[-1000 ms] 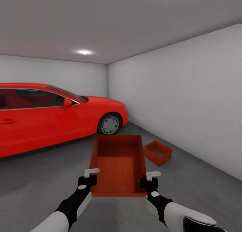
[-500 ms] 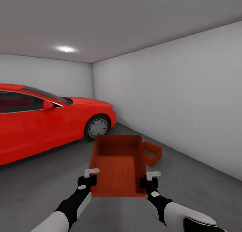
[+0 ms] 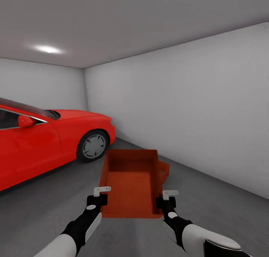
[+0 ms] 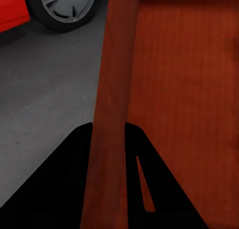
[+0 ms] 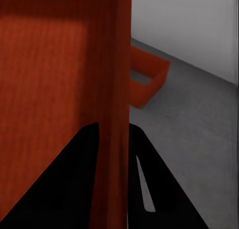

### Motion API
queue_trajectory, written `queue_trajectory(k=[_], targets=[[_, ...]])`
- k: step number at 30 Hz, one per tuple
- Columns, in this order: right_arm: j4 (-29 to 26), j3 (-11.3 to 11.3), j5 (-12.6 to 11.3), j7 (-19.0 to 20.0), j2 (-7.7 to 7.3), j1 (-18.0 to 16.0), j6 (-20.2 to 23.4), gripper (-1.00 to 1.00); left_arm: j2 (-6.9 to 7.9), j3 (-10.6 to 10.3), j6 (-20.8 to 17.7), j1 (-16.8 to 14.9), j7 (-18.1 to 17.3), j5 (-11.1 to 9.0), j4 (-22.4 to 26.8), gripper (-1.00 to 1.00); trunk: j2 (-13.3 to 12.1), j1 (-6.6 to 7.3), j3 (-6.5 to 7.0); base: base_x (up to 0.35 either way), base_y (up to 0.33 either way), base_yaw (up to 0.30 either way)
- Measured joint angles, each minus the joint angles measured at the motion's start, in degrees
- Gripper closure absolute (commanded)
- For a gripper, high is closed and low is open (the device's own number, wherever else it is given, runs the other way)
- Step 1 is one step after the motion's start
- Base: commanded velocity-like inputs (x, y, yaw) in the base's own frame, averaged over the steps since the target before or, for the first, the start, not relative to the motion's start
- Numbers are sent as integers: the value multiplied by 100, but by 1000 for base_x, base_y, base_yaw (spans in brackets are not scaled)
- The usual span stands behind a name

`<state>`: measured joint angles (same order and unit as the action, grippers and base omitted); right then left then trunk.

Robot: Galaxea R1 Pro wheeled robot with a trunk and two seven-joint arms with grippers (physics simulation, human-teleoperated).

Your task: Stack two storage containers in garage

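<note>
Since the earlier frames the whole head view has swung right: the red car (image 3: 45,137) sits further left in the picture and the floor container (image 3: 163,172) is now mostly hidden behind the carried container (image 3: 129,182) (camera motion, not the objects'). Left gripper (image 3: 98,198) and right gripper (image 3: 167,199) each pinch a long side wall of the carried container near its close end; both wrist views show a wall between dark fingers. Long axis runs straight ahead from the robot. Target bin rests on the grey floor (image 3: 209,212) near the white wall (image 3: 194,107), ahead and slightly right, nearer the right arm. Judgement: stacking calls for advancing, shifting right, then lowering squarely.
</note>
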<state>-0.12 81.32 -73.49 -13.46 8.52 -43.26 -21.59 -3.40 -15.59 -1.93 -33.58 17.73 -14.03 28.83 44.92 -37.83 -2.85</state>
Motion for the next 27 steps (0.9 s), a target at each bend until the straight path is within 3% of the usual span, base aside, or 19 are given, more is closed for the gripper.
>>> queue_trajectory(k=[13,27], targets=[[1,6,-4,-1,2,0,2,100,0,6,1,2,-2,3,0,100,0,0,0,300,221,-274],[1,13,-15,0,3,0,2,100,1,4,1,3,0,2,2,100,0,0,0,299,221,-24]])
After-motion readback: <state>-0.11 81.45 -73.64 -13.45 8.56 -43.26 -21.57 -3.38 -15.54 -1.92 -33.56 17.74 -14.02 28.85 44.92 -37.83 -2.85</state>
